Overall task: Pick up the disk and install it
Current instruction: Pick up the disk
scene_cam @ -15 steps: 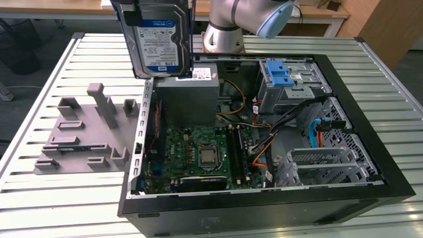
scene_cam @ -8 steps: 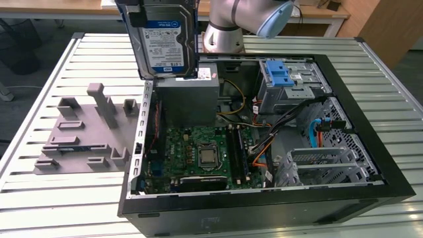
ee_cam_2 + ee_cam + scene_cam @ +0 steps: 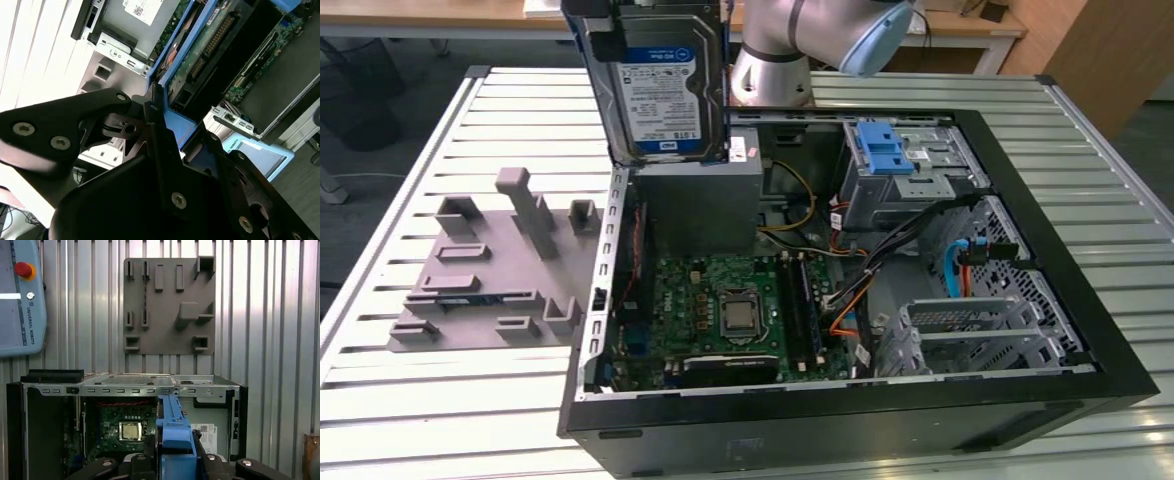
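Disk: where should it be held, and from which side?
By the blue bracket on its short end, from above: the disk hangs upright, thin enough to pinch across its flat faces, as the tool does now.

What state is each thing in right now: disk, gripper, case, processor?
disk: held upright above the case, not yet installed.
gripper: shut on the disk's blue bracket.
computer case: lying on its side, side panel off, interior exposed.
processor: bare, no cooler on it.
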